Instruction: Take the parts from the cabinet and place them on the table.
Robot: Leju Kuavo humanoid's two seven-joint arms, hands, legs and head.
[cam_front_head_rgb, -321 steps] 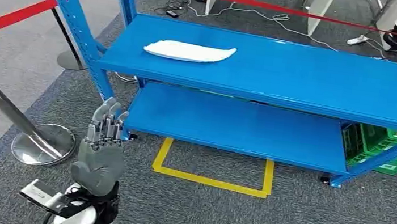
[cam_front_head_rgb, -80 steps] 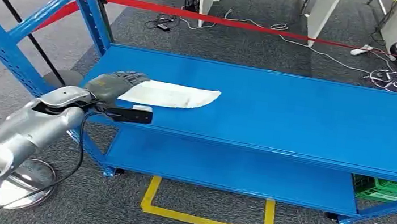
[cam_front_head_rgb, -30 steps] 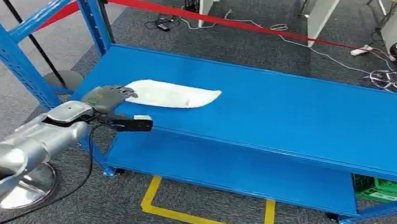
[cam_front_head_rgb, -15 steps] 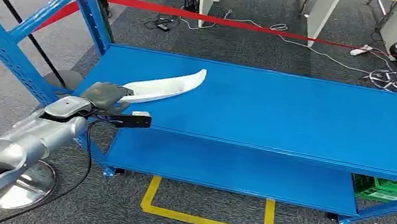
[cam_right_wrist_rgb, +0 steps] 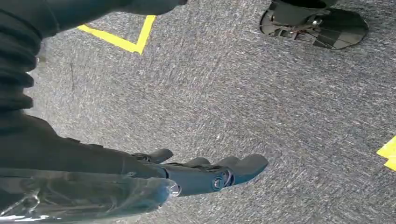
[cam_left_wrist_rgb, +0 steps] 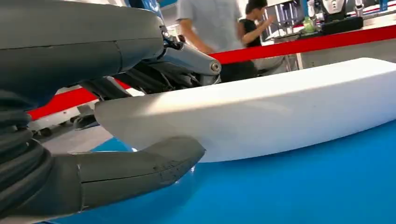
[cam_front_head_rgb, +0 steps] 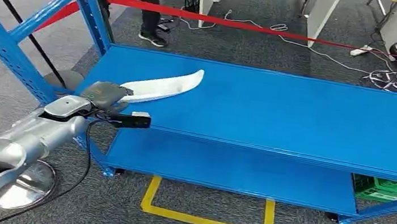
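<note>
While the left hand (cam_front_head_rgb: 106, 94) grips the near-left end of the white part (cam_front_head_rgb: 162, 85), tilted off the blue shelf (cam_front_head_rgb: 298, 118), the pickup step is under way, and next comes lifting it clear for the tabletop; the right hand (cam_right_wrist_rgb: 205, 172) hangs released.

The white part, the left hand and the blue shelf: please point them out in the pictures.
white part (cam_front_head_rgb: 165, 85), head view, middle of its curved body.
left hand (cam_front_head_rgb: 104, 93), head view, grey back of the hand.
blue shelf (cam_front_head_rgb: 299, 113), head view, bare top surface.

Shelf top (cam_front_head_rgb: 299, 113) open rt of part (cam_front_head_rgb: 162, 86), upright (cam_front_head_rgb: 7, 43) lft
</note>
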